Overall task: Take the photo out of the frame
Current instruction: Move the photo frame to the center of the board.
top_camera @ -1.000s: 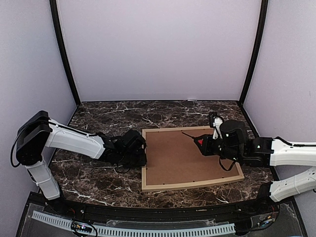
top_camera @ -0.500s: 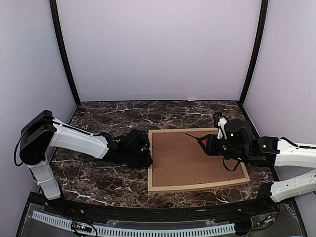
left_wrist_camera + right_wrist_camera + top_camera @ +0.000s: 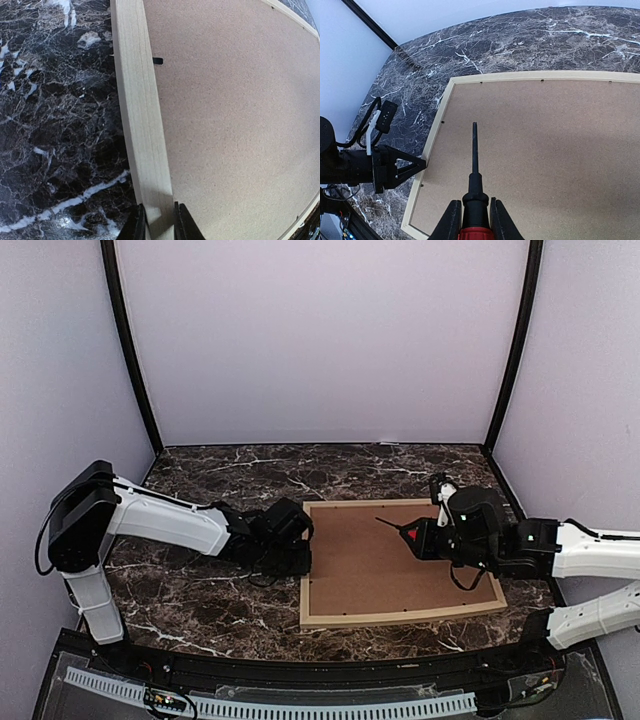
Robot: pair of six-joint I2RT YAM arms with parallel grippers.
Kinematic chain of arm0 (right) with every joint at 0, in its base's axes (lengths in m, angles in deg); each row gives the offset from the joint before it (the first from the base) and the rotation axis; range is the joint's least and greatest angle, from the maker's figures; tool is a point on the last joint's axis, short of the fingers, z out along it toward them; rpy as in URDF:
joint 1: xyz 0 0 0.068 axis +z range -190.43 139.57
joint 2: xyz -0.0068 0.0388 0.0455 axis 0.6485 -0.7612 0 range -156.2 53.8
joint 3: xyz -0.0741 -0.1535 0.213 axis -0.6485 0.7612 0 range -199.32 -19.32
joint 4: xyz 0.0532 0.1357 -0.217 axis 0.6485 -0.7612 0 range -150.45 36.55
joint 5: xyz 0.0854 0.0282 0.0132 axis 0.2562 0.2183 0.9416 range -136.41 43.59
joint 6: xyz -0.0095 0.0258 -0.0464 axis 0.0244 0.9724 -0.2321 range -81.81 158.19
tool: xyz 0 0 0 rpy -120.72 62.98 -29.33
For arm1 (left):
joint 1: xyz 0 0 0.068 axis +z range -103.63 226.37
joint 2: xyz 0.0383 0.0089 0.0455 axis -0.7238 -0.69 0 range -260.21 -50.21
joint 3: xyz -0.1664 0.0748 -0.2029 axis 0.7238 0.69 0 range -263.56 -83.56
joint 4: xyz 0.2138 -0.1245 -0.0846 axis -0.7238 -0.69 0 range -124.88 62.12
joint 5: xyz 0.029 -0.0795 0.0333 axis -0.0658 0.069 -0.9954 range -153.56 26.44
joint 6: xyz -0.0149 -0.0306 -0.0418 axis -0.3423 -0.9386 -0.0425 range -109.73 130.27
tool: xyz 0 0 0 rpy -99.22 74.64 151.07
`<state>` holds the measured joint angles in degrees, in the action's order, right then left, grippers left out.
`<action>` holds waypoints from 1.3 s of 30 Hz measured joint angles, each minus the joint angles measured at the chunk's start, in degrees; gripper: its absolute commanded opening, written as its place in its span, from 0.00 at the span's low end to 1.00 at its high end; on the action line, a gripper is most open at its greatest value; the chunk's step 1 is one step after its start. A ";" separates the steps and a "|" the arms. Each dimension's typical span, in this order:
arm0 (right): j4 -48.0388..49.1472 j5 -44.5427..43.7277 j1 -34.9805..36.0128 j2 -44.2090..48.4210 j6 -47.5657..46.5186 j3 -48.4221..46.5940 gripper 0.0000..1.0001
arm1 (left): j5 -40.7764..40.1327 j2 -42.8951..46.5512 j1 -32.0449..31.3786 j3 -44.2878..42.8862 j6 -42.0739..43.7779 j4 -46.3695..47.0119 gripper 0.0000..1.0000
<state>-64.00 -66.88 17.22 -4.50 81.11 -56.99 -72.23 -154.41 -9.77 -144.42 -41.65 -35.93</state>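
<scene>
Frame flat, edge pinched in left tool

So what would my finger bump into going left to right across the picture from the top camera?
First the left arm → left fingers → frame, pinched on its left side → screwdriver → right fingers holding it → right arm.

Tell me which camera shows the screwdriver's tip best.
Right wrist: the screwdriver, clamped in the right gripper, shows full length, tip sharp against the backing board. Top external shows it small and slanted; left wrist misses it entirely.
</scene>
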 measured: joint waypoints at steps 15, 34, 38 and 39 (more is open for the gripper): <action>0.20 0.35 0.00 -1.77 -0.17 -0.02 0.00 | -0.15 3.28 8.24 5.11 -5.60 2.60 0.15; 1.11 2.27 0.00 -5.68 -0.52 -2.12 0.00 | -2.10 18.05 11.80 21.16 -0.90 5.62 0.49; 1.14 2.27 0.00 -5.75 -0.63 -2.29 0.00 | -1.64 19.50 11.80 17.11 3.61 4.61 0.55; 1.11 2.27 0.00 -5.75 -0.63 -2.29 0.00 | -1.42 19.47 11.80 15.67 4.57 4.50 0.55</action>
<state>-62.88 -64.61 17.22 -10.25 80.47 -59.29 -73.65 -134.94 2.03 -128.75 -37.08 -31.43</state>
